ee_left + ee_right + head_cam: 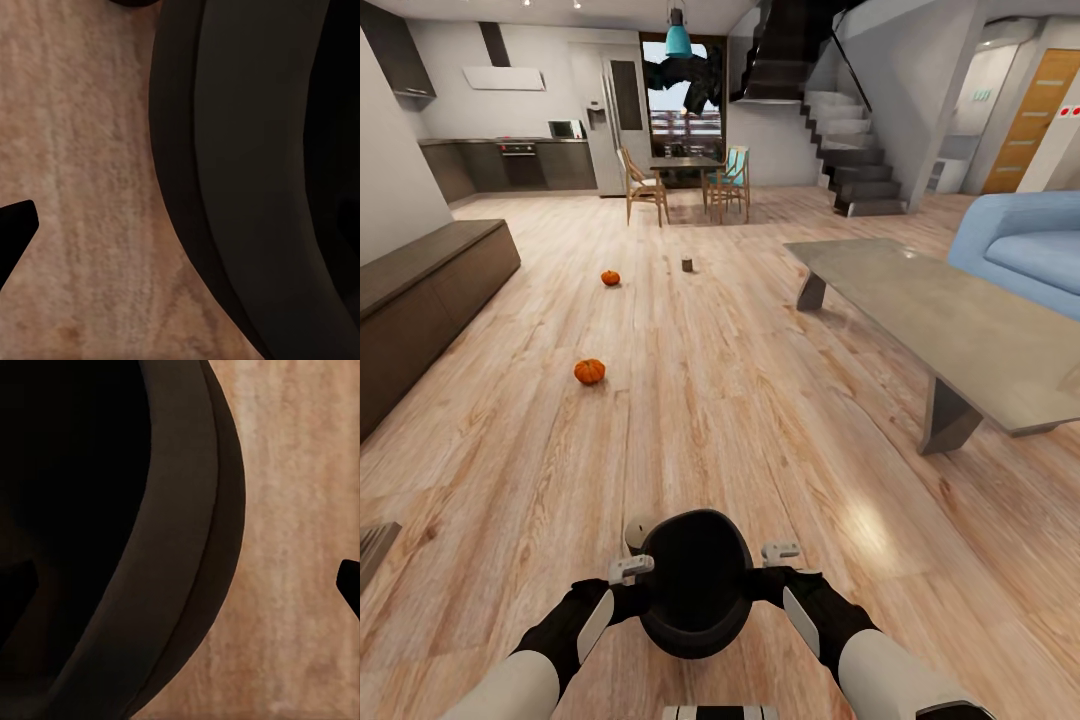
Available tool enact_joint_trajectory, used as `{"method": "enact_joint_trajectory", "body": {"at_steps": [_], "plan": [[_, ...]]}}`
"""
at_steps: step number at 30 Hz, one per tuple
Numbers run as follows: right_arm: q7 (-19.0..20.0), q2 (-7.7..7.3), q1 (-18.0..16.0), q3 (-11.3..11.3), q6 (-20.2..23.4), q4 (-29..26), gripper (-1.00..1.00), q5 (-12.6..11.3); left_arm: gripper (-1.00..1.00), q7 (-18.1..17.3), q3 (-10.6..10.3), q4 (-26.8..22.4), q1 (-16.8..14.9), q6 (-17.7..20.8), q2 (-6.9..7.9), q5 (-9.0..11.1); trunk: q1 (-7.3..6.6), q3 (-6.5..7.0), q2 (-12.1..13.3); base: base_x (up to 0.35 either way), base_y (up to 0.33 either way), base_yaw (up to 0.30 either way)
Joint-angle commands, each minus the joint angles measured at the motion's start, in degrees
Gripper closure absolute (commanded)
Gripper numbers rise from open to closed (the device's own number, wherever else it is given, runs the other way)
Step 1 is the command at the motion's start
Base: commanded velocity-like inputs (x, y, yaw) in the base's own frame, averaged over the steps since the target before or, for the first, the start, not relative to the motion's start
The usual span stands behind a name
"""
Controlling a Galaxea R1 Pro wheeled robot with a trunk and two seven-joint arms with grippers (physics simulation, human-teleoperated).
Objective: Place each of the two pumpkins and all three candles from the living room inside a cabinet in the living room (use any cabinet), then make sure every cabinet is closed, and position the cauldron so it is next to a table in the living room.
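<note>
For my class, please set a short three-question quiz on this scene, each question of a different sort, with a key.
1. True or false: the black round cauldron sits between the left gripper and the right gripper.
2. How many orange pumpkins lie on the light wood plank floor?
3. Multiple choice: the long dark-brown wood cabinet stands A) at the head view's left, B) behind the blue sofa, C) under the grey low table.

Key:
1. True.
2. Two: the nearer pumpkin and the farther pumpkin.
3. A.

Matt black cauldron [695, 585], glossy light wood floor [740, 420], smooth grey stone-like table [950, 320].
</note>
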Motion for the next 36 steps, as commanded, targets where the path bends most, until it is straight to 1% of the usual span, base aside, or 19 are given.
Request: {"method": "enact_joint_trajectory", "body": {"at_steps": [1, 10, 16, 20, 24, 25, 36], "plan": [[-0.09, 0.0, -0.01, 0.13, 0.33, -0.07, -1.0, -0.37, -1.0, 0.04, 0.32, -0.11, 0.0, 0.37, -0.04, 0.41, -0.01, -0.05, -0.02, 0.0, 0.0, 0.0], [-0.66, 0.0, -0.01, 0.13, 0.48, -0.04, -1.0, -0.37, -1.0, 0.04, 0.32, -0.11, 0.0, 0.37, -0.04, 0.41, -0.01, -0.05, -0.02, 0.0, 0.0, 0.0], [-3.28, 0.0, -0.01, 0.13, 0.65, 0.11, -1.0, -0.37, -1.0, 0.04, 0.32, -0.11, 0.0, 0.37, -0.11, 0.42, -0.01, -0.05, -0.02, 0.0, 0.0, 0.0], [-3.85, 0.0, -0.01, 0.13, 0.39, 2.47, -1.0, -0.36, -1.0, 0.04, 0.32, -0.11, 0.0, 0.37, -0.08, 0.42, -0.01, -0.05, -0.02, 0.0, 0.0, 0.0], [-3.98, 0.0, -0.01, 0.13, 0.27, 3.37, -1.0, -0.32, -1.0, 0.04, 0.32, -0.11, 0.0, 0.37, -0.06, 0.42, -0.01, -0.05, -0.02, 0.0, 0.0, 0.0], [-3.99, 0.0, -0.01, 0.13, 0.27, 3.41, 1.0, -0.34, -1.0, 0.04, 0.32, -0.11, 0.0, 0.37, -0.06, 0.42, -0.01, -0.05, -0.02, 0.0, 0.0, 0.0], [-3.92, 0.0, -0.01, 0.13, 0.17, 3.48, 1.0, -0.34, -1.0, 0.04, 0.32, -0.13, 0.0, 0.37, -0.05, 0.42, -0.01, -0.05, -0.02, 0.0, 0.0, 0.0]]}}
